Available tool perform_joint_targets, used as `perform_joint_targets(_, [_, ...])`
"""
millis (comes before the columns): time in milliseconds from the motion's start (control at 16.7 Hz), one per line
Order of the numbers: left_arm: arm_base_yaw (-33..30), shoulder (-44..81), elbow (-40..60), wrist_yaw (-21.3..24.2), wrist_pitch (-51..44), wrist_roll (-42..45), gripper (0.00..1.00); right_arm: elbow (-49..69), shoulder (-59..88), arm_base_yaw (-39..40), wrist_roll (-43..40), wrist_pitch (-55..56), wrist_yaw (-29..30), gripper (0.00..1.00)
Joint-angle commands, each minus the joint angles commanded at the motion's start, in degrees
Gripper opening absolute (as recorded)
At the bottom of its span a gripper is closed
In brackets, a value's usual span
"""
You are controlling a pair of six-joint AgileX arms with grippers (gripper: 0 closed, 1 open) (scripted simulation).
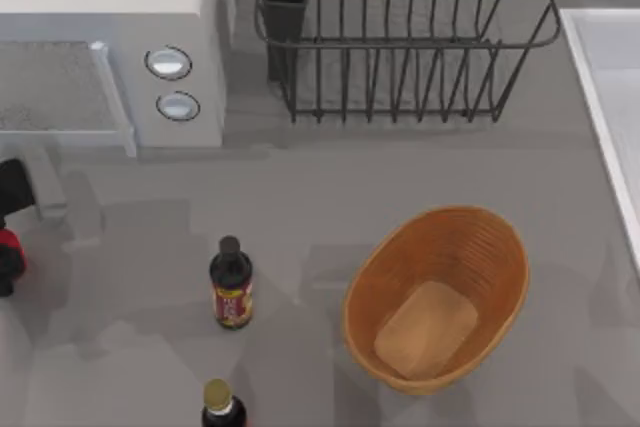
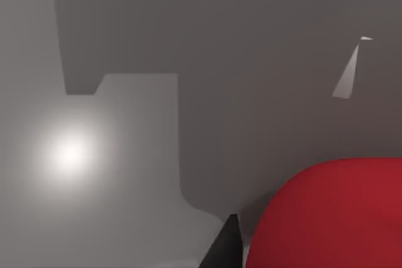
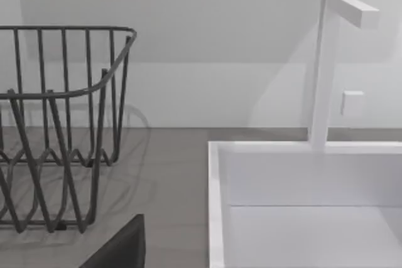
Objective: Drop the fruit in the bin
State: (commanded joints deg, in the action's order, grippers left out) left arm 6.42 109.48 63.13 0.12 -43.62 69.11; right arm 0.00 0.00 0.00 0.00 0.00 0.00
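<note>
The fruit [image 1: 8, 251] is a small bright red shape at the far left edge of the table. It looms large and glossy in the left wrist view [image 2: 333, 218]. My left gripper [image 1: 7, 265] is shut on the fruit, and one dark fingertip [image 2: 226, 249] presses against its side. The bin [image 1: 495, 247], an oval orange-brown wicker basket with a tan base, stands right of the table's middle, far from the fruit. In the right wrist view one dark finger [image 3: 119, 246] of my right gripper stands wide to the side with nothing by it.
A dark bottle with a red label [image 1: 231, 284] stands between the fruit and the bin, and a second bottle [image 1: 221, 405] is at the front edge. A black wire dish rack [image 1: 400, 37] is at the back, a microwave [image 1: 110, 47] back left, and a white sink [image 1: 610, 97] on the right.
</note>
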Motion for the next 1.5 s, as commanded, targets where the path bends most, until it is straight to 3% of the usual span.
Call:
perform_joint_targets(360, [1.23,-7.18,1.25,-0.87,-4.69,-0.42,0.0,0.0,0.0,0.0,0.0,0.0,0.0,1.0])
perform_joint_targets(720, [1.55,-15.19,11.19,-1.57,-15.73,-0.52,0.0,0.0,0.0,0.0,0.0,0.0,0.0,1.0])
perform_joint_targets(1080, [0.07,-12.15,22.37,-0.6,-27.82,-0.78,0.0,0.0,0.0,0.0,0.0,0.0,0.0,1.0])
perform_joint_targets(1500, [-0.29,-9.0,24.26,-0.04,-33.26,-0.43,0.0,0.0,0.0,0.0,0.0,0.0,0.0,1.0])
